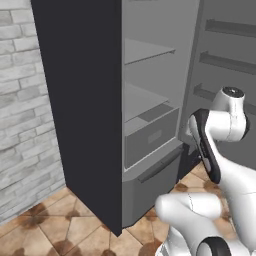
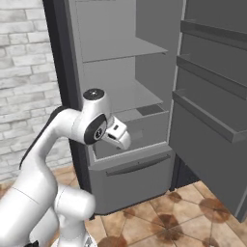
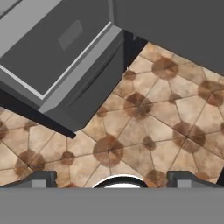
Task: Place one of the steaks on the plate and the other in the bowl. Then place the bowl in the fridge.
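My jaws (image 3: 112, 178) stand wide apart and empty over the brown tiled floor (image 3: 153, 127). The tall charcoal fridge (image 1: 80, 100) stands open at ten o'clock, long axis upright, pale shelves bare. I judge the bowl step pending; next I must fetch it.

Arm's folded up tight, elbow high, wrist tipped down, and the hand (image 3: 112, 179) is wide open (fingertips (image 3: 41, 178) at 6 o'clock), holding nothing.
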